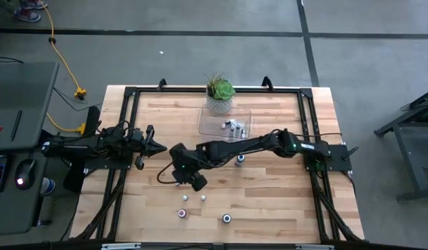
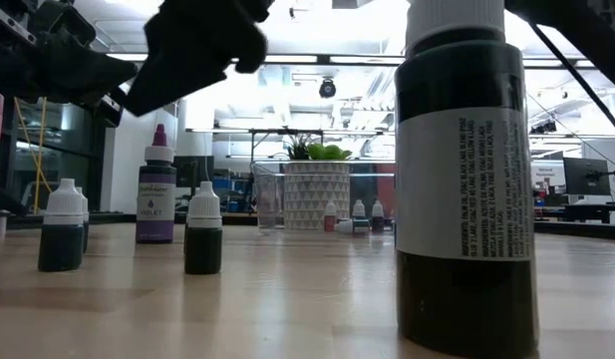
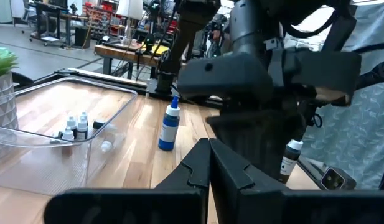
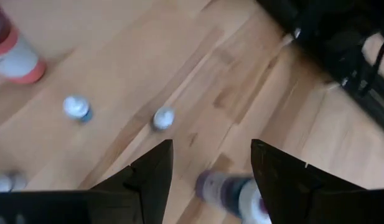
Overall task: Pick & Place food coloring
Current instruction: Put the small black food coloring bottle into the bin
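Open right claw hovers above a blurred purple-capped bottle.

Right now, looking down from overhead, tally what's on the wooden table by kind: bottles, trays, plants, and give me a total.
Small food coloring bottles loose on the wood: 6 visible
Small bottles inside the tray: about 4, too tiny to be sure
Clear rectangular plastic tray: 1
Potted green plant: 1
Total: about 12
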Robot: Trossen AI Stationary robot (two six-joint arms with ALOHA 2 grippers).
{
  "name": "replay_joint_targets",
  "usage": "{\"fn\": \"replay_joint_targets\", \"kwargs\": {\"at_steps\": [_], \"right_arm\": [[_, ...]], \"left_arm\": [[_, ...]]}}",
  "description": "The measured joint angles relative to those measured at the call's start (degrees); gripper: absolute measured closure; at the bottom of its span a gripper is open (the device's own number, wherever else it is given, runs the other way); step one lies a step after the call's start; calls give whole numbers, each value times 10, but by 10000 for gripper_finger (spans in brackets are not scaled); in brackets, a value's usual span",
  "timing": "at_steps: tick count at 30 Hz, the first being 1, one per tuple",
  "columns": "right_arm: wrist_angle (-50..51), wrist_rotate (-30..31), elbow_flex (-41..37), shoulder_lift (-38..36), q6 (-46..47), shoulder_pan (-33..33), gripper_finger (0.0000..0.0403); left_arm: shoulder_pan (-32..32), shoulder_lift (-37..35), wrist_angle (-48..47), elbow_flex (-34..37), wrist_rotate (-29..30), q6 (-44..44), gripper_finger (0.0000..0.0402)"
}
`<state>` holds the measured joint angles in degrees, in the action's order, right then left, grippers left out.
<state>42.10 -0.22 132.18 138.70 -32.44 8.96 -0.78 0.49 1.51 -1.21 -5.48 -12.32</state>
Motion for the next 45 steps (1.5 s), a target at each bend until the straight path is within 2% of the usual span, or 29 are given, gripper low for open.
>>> {"fn": "replay_joint_targets", "kwargs": {"at_steps": [10,22,45], "right_arm": [[-33,-34,0,42,-29,14,199],[-85,-30,1,77,-67,20,198],[-97,-47,0,96,-28,3,199]], "left_arm": [[0,0,0,0,0,0,401],[0,0,0,0,0,0,401],[0,0,0,0,0,0,401]]}}
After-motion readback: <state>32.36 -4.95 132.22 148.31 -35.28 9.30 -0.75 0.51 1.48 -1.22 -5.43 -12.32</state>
